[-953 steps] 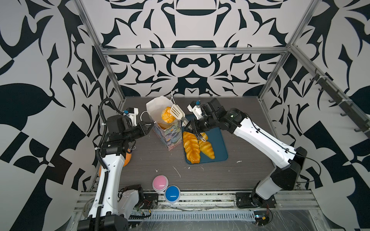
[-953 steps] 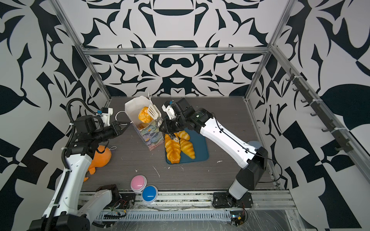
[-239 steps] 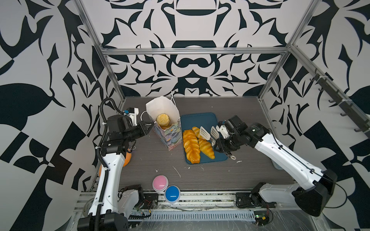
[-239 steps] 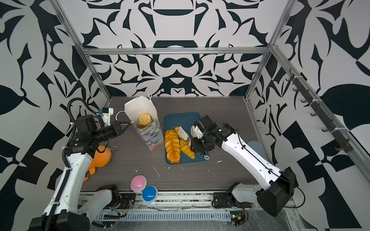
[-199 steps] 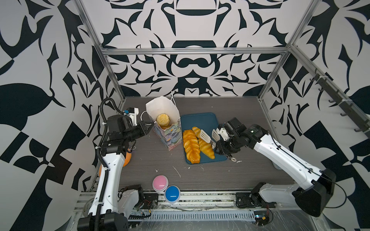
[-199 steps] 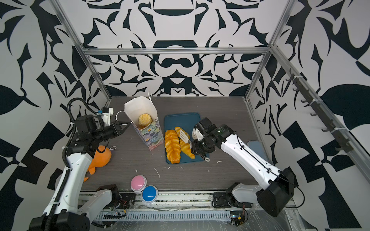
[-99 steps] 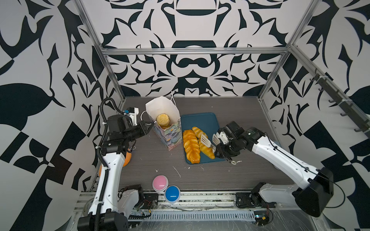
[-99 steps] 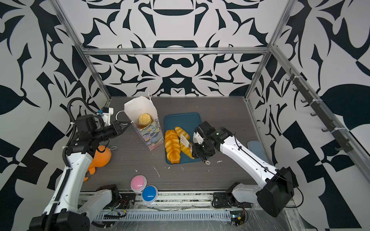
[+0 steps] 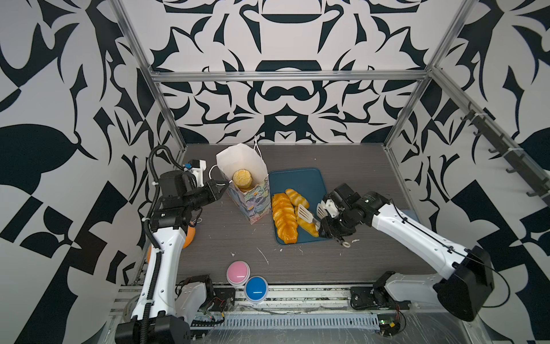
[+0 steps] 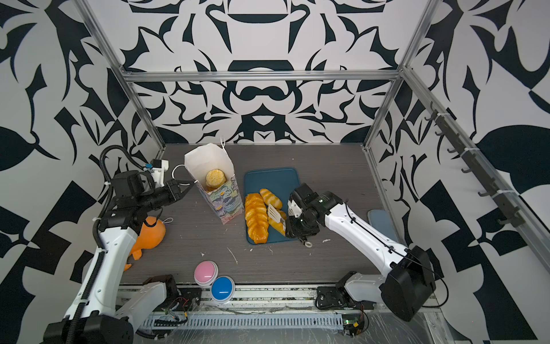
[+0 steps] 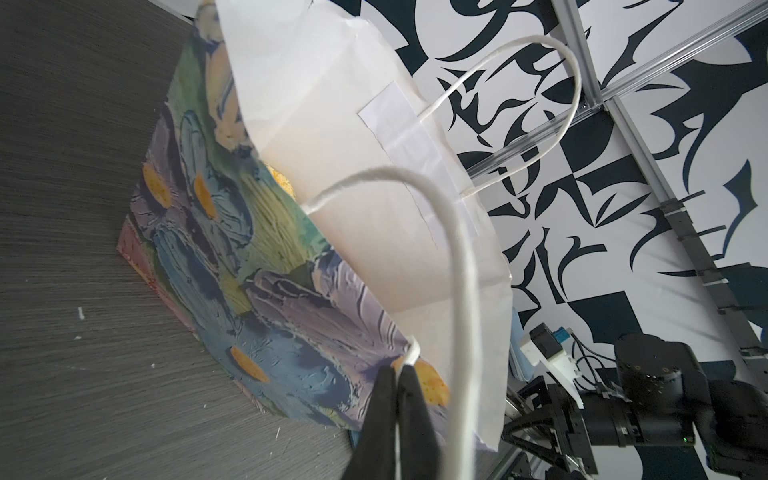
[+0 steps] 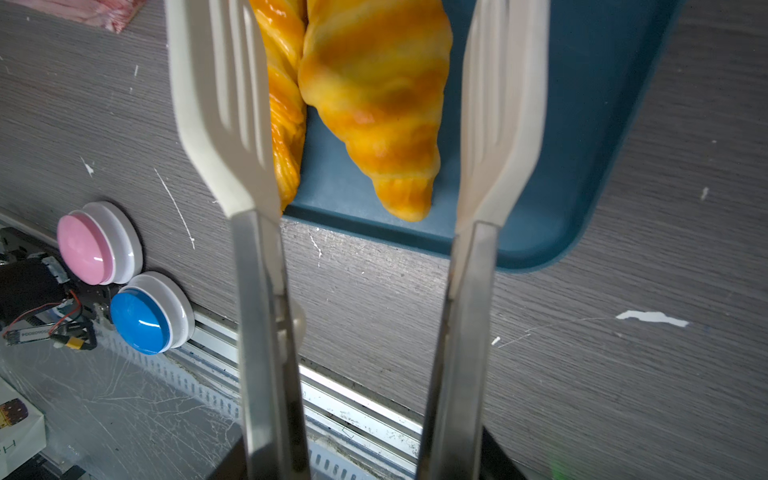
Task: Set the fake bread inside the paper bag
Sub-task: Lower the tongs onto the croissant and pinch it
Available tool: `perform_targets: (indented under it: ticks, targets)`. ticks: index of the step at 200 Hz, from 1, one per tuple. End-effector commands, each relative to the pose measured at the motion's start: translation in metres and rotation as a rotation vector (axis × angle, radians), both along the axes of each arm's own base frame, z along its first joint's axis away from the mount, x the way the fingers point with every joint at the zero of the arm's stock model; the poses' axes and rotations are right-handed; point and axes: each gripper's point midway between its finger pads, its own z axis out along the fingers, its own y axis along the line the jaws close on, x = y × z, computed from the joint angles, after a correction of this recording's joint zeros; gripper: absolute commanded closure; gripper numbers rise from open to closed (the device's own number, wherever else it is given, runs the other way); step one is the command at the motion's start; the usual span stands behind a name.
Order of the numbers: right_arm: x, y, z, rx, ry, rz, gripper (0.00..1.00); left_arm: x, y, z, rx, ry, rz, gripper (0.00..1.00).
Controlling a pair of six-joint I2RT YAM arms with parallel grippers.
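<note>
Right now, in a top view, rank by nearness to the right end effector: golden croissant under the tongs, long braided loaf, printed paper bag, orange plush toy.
1. Golden croissant, under the right end effector's tongs.
2. Long braided loaf, left of it.
3. Printed paper bag, farther left.
4. Orange plush toy, far left.

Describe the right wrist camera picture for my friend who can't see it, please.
Open white tongs point at a golden croissant on a blue tray, with one blade showing on each side of it. A braided loaf lies right beside the croissant. A pink button and a blue button sit near the table's edge.
</note>
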Motion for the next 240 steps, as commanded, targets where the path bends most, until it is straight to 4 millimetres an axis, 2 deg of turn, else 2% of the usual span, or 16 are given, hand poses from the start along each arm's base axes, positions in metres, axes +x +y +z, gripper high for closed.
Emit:
perform_targets:
  ticks: [1,79,123,240]
  targets:
    - [0.002,0.003,-0.003,0.014,0.002,-0.001,0.44,0.000,0.000,0.001,-0.004,0.000,-0.001,1.00]
    - [0.001,0.005,-0.020,0.007,0.037,0.005,0.44,0.000,0.000,0.000,-0.005,0.002,-0.001,1.00]
    - [0.003,0.008,-0.023,0.012,0.042,0.008,0.45,0.000,0.000,0.000,-0.005,0.002,-0.002,1.00]
    - [0.007,0.008,0.001,0.036,-0.022,0.019,0.61,0.001,0.000,0.001,-0.006,0.004,-0.001,1.00]
